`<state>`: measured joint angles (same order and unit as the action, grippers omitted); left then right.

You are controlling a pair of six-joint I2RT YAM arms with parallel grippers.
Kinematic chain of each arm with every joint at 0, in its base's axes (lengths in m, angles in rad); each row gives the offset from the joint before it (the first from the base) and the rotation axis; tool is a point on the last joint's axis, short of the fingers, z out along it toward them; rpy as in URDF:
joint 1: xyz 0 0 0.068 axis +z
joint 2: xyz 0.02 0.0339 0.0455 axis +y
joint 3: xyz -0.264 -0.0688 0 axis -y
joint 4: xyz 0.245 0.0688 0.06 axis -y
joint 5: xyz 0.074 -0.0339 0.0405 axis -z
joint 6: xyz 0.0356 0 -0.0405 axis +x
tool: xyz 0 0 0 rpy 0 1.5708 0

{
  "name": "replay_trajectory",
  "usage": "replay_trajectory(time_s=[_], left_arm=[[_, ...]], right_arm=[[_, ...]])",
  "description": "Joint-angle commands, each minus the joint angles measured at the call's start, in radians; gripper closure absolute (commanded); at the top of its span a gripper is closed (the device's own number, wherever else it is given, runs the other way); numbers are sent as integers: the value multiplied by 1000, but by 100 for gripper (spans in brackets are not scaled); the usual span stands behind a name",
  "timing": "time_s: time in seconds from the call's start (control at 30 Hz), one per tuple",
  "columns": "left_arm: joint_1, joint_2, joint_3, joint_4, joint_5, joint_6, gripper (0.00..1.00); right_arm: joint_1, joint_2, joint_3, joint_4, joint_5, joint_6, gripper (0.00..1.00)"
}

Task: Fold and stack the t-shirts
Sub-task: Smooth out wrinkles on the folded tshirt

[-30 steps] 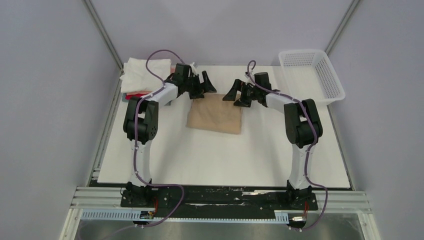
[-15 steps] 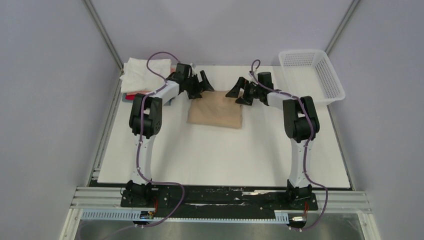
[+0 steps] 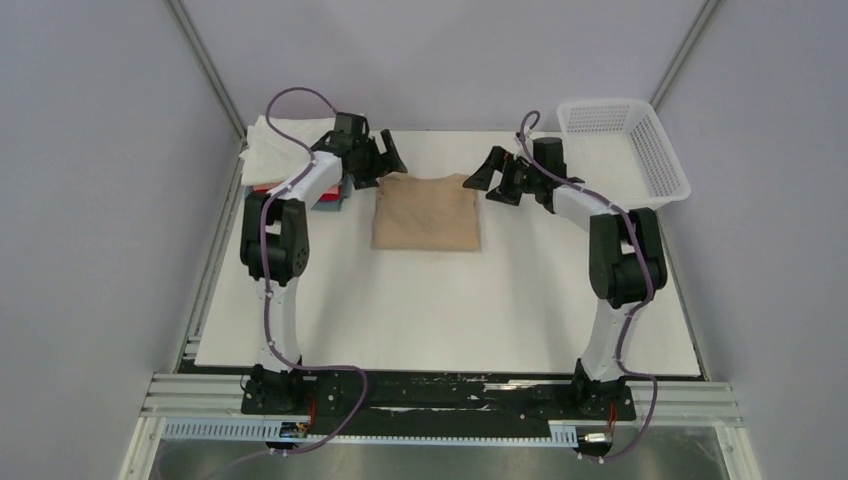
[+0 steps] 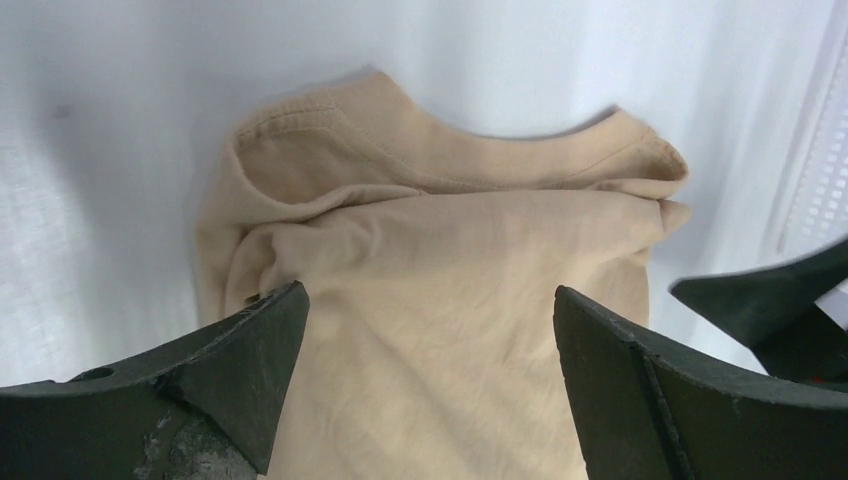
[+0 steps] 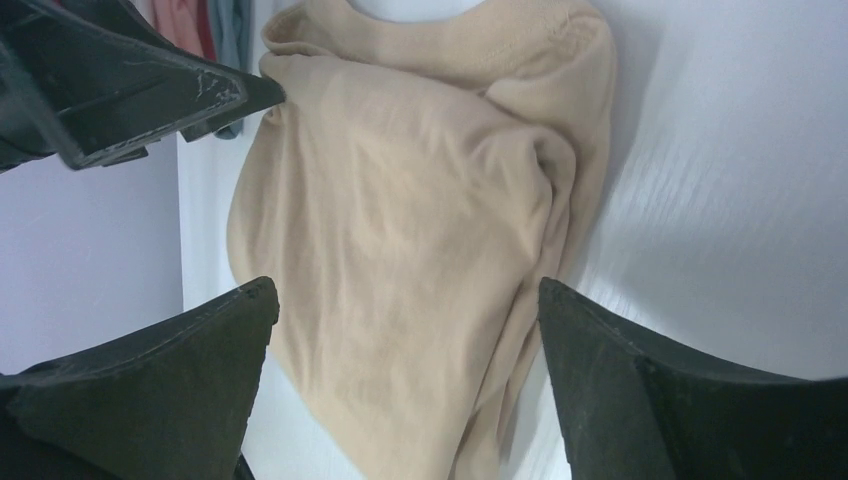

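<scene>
Black bases of the two arms, left base (image 3: 270, 384) and right base (image 3: 598, 384), bolted to the rail at the near edge. White table cover (image 3: 430, 320) stretching away from them toward the cloth.

Past mid-table, tan t-shirt (image 3: 426, 212) lying flat as a folded, roughly square packet, neckband toward the far side. One layer folded over another just below the collar, creases and neckband stitching plain in both wrist views.

Just beyond the shirt's far corners, left gripper (image 3: 380, 163) near the far-left corner and right gripper (image 3: 490, 181) near the far-right corner, both held above the table and angled inward toward each other. Jaws of each spread wide, with nothing between them. Left fingers (image 4: 240, 370) framing the shirt without touching it, right fingers (image 5: 150, 400) likewise. One dark fingertip of each gripper visible at the margin of the other's wrist view.

Far left, just beside the left gripper, stack of folded t-shirts (image 3: 272, 150) at the table's corner: white on top, red and blue-grey layers showing beneath at the near side.

Far right, white mesh basket (image 3: 665, 165) at the opposite corner, well apart from the tan t-shirt.
</scene>
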<state>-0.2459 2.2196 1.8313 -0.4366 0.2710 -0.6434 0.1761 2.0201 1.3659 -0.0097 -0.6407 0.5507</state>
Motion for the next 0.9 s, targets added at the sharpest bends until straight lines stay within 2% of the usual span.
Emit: replay_trajectory(time_s=[0.0,0.07,0.17,0.47,0.73,0.87], left_arm=[[-8,-279,-139,48,-74,45,0],[-33,-371,-262,127,-7,37,0],[-55,-405,-417,220,88,3,0],[-72,-305,-587,325,193,-59,0],[-71,-343,-755,300,42,-43,0],[-71,-398,-763,281,-14,-13,0]], right_arm=[[50,-193,-104,54,-25,-30,0],[84,-216,-157,107,-39,-11,0],[122,-195,-175,138,-60,11,0],[151,-75,-257,175,-2,35,0],[116,-82,-394,191,61,31,0],[107,-109,-401,195,45,28,0]])
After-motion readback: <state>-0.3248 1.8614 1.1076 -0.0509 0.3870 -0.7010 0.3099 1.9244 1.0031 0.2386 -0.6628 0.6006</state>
